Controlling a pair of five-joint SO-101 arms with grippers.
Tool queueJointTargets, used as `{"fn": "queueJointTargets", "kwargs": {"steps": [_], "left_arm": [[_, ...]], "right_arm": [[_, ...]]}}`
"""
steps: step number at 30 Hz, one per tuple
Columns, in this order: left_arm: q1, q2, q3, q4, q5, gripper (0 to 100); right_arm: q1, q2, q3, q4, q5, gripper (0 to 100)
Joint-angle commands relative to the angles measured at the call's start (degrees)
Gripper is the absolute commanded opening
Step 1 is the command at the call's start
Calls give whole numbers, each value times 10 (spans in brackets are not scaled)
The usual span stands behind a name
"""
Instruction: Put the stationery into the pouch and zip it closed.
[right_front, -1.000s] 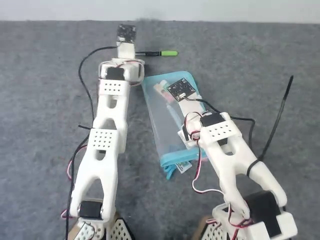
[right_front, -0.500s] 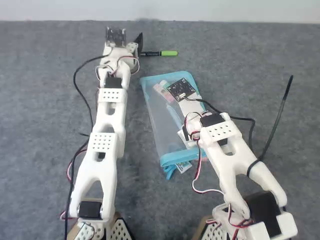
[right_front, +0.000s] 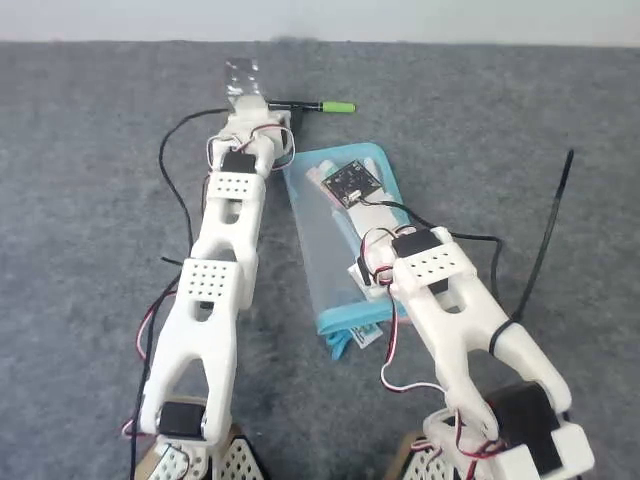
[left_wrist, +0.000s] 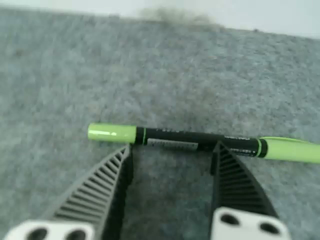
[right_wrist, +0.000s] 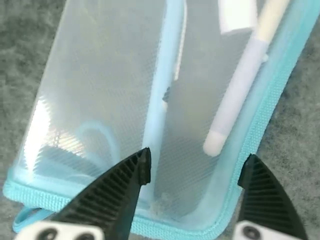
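Two robot arms stand at the desk (right_front: 90, 200): a left arm (right_front: 215, 280) and a right arm (right_front: 450, 300). One green pen (right_front: 318, 106) lies far. One clear pouch (right_front: 320, 250) lies in the middle. It holds one pale pen (right_wrist: 240, 85) and one white block (right_wrist: 237, 15); any more I cannot tell. One black strap (right_front: 550, 230) lies at the right.

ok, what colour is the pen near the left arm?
The pen has a black barrel with lime-green ends; left wrist view shows it best.

Your pouch (right_wrist: 95, 85) looks like shiny see-through plastic with a soft blue cloth edge. The green pen (left_wrist: 190, 140) is smooth plastic. You work on rough grey carpet (right_front: 90, 220).
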Motion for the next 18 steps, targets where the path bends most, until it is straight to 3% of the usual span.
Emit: {"fn": "queueJointTargets", "kwargs": {"steps": [1, 4, 11, 18], "left_arm": [[-8, -63, 3, -4, 19, 246], [-12, -63, -4, -12, 20, 246], [-26, -62, -15, -193, 22, 246], [-10, -30, -15, -317, 19, 246]], "right_arm": [[-12, -2, 0, 7, -4, 296], [-12, -2, 0, 7, -4, 296], [-12, -2, 0, 7, -4, 296], [-13, -2, 0, 7, -4, 296]]}}
